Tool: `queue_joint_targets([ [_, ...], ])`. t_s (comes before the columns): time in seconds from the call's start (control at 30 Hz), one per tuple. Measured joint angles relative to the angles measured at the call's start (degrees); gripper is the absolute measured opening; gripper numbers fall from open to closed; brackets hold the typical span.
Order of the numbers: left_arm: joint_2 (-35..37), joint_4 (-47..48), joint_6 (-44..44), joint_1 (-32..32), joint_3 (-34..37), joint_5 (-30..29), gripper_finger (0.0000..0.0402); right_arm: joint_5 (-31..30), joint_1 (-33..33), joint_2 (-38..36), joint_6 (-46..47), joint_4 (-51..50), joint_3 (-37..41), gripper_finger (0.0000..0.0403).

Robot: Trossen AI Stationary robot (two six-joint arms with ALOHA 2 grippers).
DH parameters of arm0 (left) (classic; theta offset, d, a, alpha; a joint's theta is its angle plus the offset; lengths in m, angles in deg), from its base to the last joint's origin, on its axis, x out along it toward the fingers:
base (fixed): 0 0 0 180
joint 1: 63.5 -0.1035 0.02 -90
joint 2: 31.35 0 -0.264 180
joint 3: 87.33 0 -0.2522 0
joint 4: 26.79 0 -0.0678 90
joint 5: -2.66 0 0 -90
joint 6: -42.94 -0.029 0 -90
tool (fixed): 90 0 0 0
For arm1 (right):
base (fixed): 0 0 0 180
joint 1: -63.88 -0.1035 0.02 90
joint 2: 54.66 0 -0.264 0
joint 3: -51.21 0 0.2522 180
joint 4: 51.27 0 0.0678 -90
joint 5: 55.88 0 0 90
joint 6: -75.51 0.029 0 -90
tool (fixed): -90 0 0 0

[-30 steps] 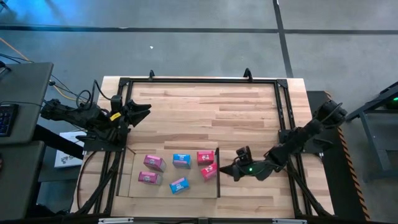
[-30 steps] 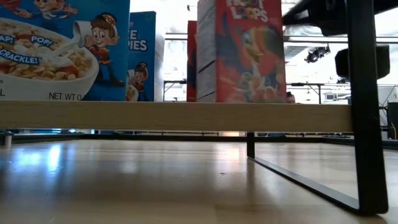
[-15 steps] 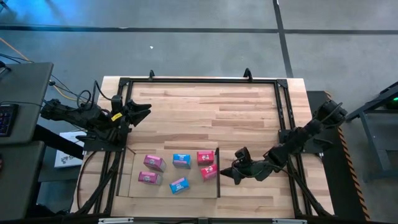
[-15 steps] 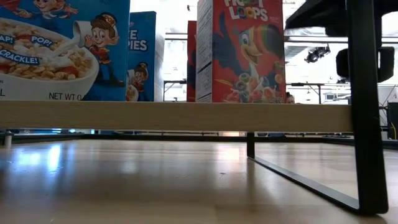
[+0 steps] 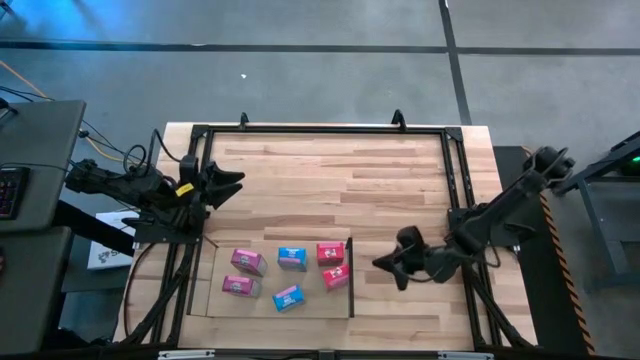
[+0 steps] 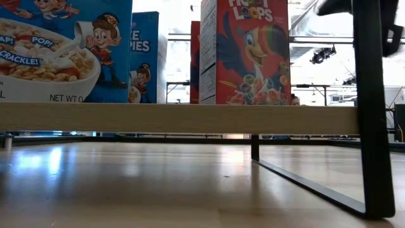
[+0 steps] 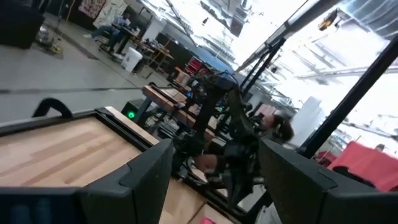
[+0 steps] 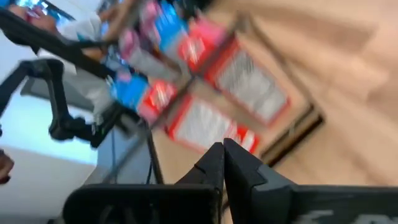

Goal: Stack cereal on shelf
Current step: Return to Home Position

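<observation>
Closest to the low camera, the shelf (image 5: 320, 303) is seen with all six boxes of cereal (image 5: 292, 258) set upon it in two rows: the pink boxes (image 5: 247, 261) at the left, light blue in the middle, and the red boxes (image 5: 330, 253) beside the dark side wall (image 5: 351, 290). Near that wall but clear of it, the right gripper (image 5: 383, 264) is held above the tabletop (image 5: 330, 180), its fingers pressed together on nothing. Farther back, at the table's left side, the left gripper (image 5: 232, 184) is held with its fingers spread apart and empty.
</observation>
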Motion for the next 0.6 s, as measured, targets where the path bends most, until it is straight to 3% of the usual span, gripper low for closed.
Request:
queue_joint_targets([
  [0.13, 1.09, 0.01, -4.7, -0.02, 0.0, 0.03, 0.0229, -4.72, 1.07, -2.5, -8.7, 1.54, 0.0, 0.0],
  [0.33, 5.96, 1.93, -9.39, -0.02, 0.0, 0.77, 0.0218, -4.49, 4.17, -5.07, -16.67, 1.55, 0.0, 0.0],
  [0.6, 13.44, 8.96, -12.75, -0.02, 0.0, 0.9, 0.0139, -5.38, 7.61, -6.38, -25.33, 6.44, 0.0, 0.0],
])
